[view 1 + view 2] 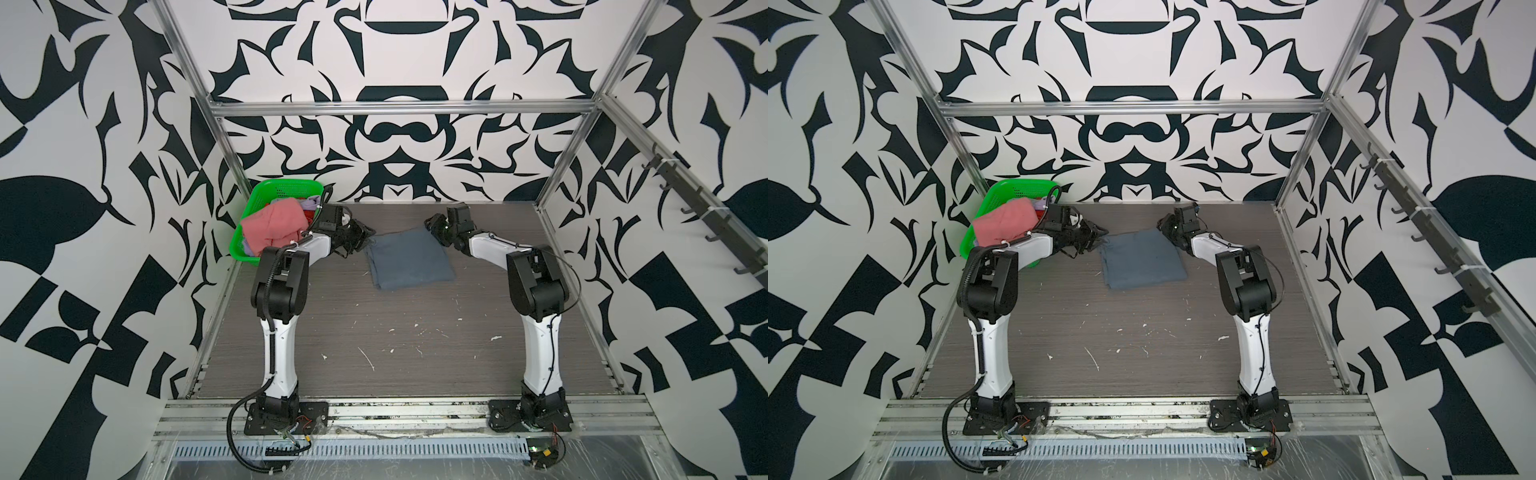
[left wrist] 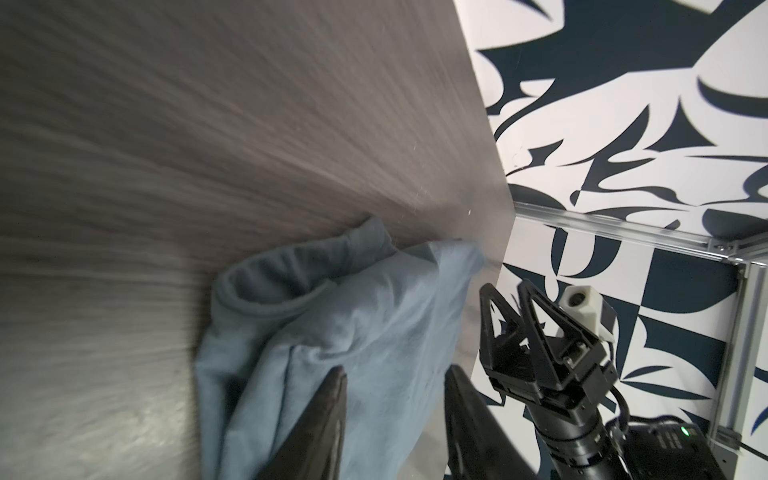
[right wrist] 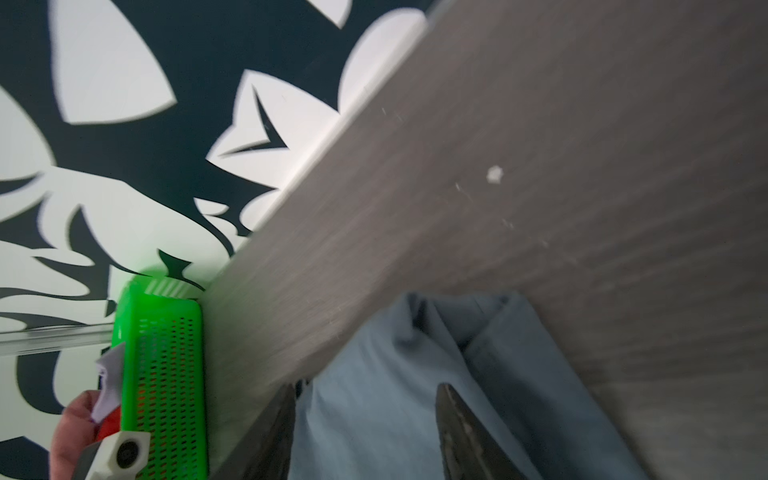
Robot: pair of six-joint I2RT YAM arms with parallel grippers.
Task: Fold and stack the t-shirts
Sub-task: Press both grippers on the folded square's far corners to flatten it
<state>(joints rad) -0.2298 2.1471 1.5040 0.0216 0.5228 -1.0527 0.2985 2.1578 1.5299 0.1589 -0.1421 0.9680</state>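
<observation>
In both top views a blue-grey shirt (image 1: pixel 409 259) (image 1: pixel 1142 259) lies folded into a rough rectangle on the bench (image 1: pixel 374 340), towards its far middle. The left fingers (image 1: pixel 365 235) hang at the shirt's far left corner, and the right fingers (image 1: pixel 432 226) at its far right corner.

In the left wrist view the left fingers (image 2: pixel 328 415) stand apart with nothing pinched, and the blue-grey shirt (image 2: pixel 353 332) lies past them. The right fingers (image 2: pixel 505 316) show there too, parted. In the right wrist view the right fingers (image 3: pixel 457 424) are apart over the blue-grey shirt (image 3: pixel 395 374), gripping nothing.

A green basket (image 1: pixel 266 195) sits in the bench's far left corner. It holds a crumpled pink shirt (image 1: pixel 274 226) on top, with bits of a lavender shirt (image 1: pixel 309 203) and a red shirt (image 1: pixel 308 215) beside it.
</observation>
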